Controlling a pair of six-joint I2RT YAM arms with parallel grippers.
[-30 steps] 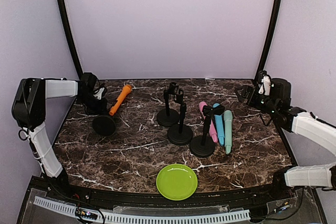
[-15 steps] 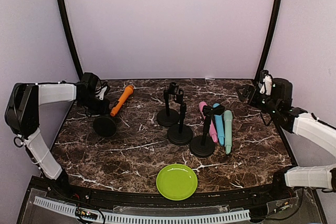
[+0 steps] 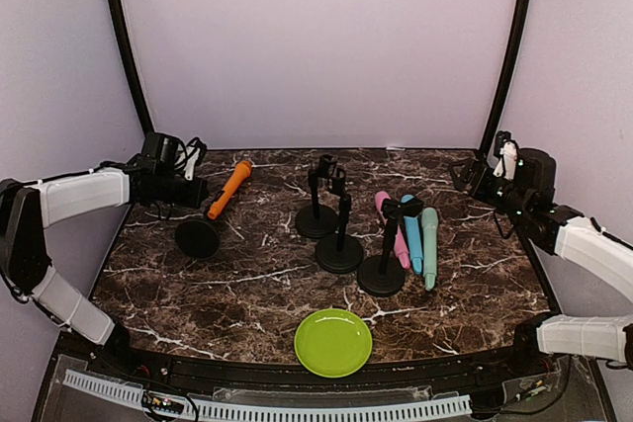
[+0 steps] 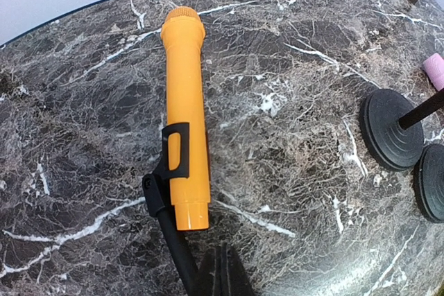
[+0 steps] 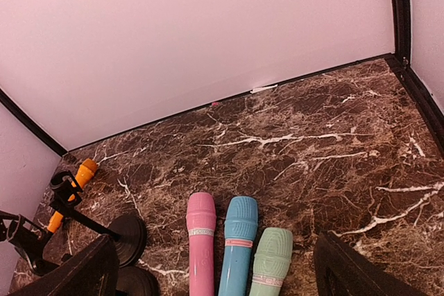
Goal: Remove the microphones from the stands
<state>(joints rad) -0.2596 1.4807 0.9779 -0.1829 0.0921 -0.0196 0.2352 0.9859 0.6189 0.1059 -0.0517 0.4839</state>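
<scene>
An orange microphone (image 3: 227, 188) sits tilted in the clip of a black stand (image 3: 197, 237) at the table's left rear. In the left wrist view the microphone (image 4: 186, 102) lies lengthwise, held by the black clip (image 4: 174, 152) on the stand's rod (image 4: 173, 247). My left gripper (image 3: 186, 188) is just left of the microphone. Its fingers (image 4: 222, 275) are pressed together and empty, just below the microphone's base and beside the rod. My right gripper (image 3: 470, 177) hovers at the right rear, wide open and empty (image 5: 214, 254).
Three empty black stands (image 3: 339, 252) cluster mid-table. Pink (image 3: 392, 230), blue (image 3: 412, 234) and green (image 3: 429, 246) microphones lie side by side to the right of them, also shown in the right wrist view (image 5: 202, 240). A green plate (image 3: 333, 342) sits near the front edge.
My left arm has swung out to the left and its gripper has drawn back slightly from the stand. The orange microphone stays in its clip. The right arm has barely moved.
</scene>
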